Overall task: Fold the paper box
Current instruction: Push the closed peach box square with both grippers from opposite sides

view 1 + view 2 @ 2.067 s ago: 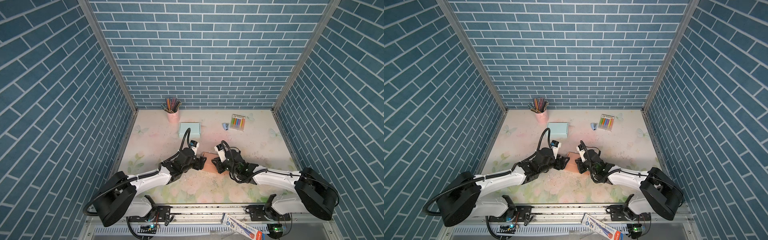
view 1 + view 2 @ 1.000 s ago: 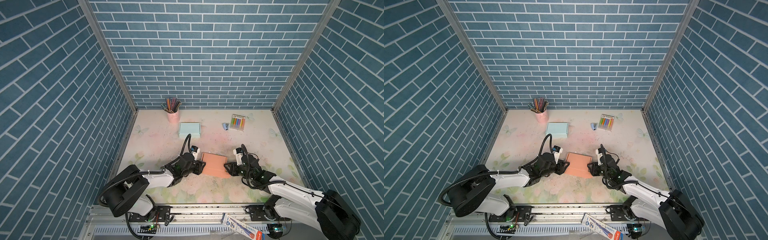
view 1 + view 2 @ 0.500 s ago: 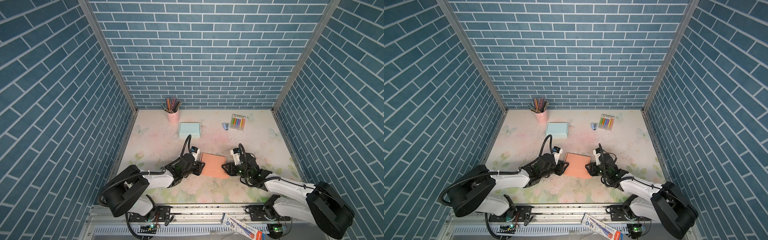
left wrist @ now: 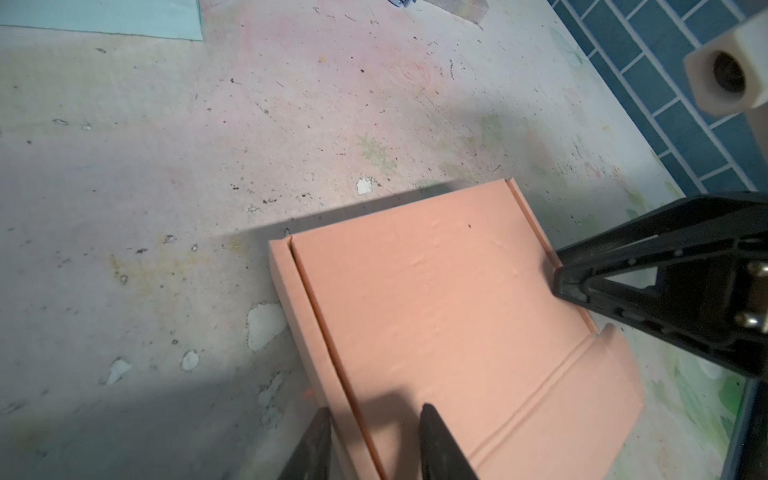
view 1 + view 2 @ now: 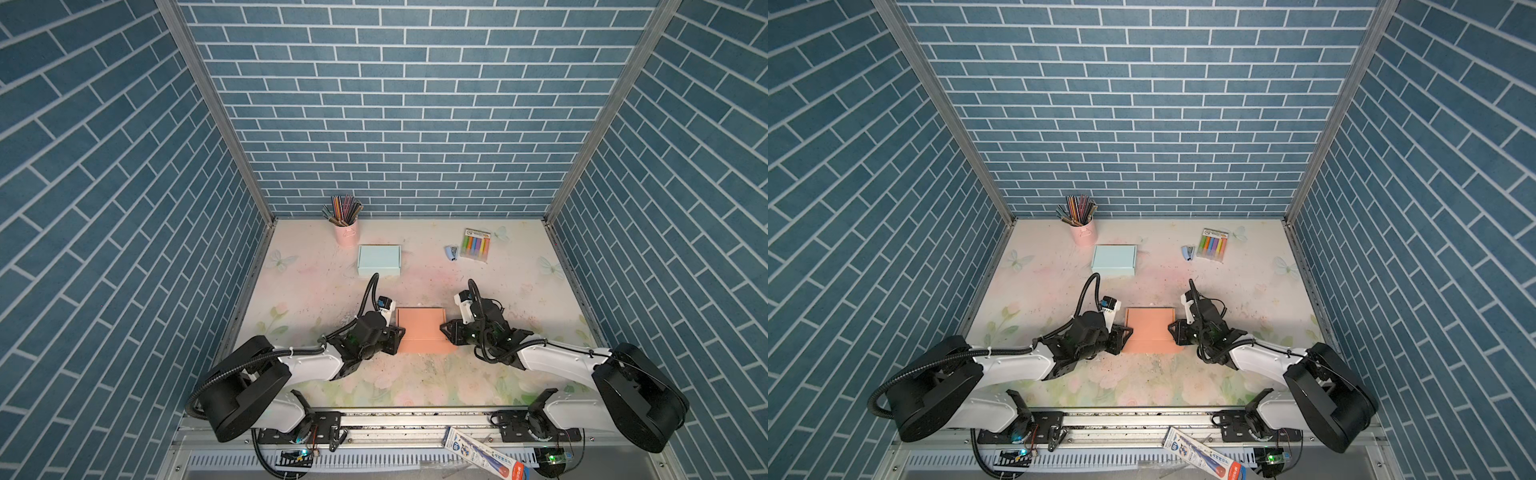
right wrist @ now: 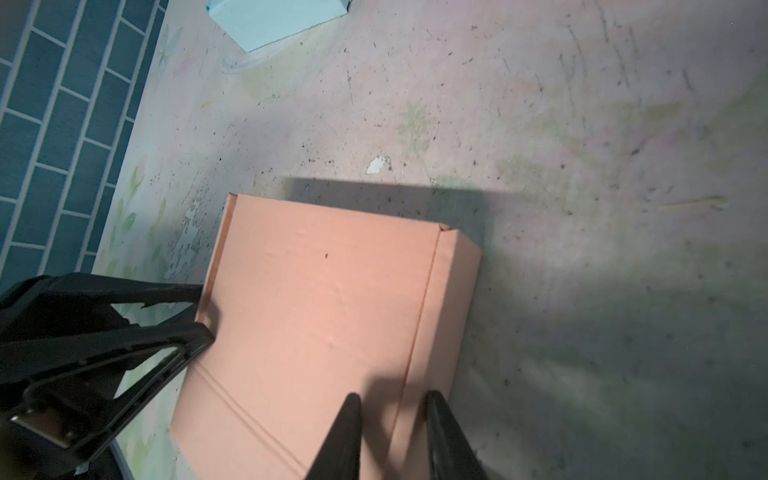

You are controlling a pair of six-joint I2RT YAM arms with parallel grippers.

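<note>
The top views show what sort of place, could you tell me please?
Probably a robot test booth staged as a craft desk: brick-patterned walls, a floral table, a pencil cup and a marker pack.

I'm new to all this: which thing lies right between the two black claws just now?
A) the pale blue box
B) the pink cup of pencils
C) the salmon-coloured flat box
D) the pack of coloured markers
C: in both top views the salmon-coloured box lies between the left gripper and the right gripper, one at each of its side edges.
</note>
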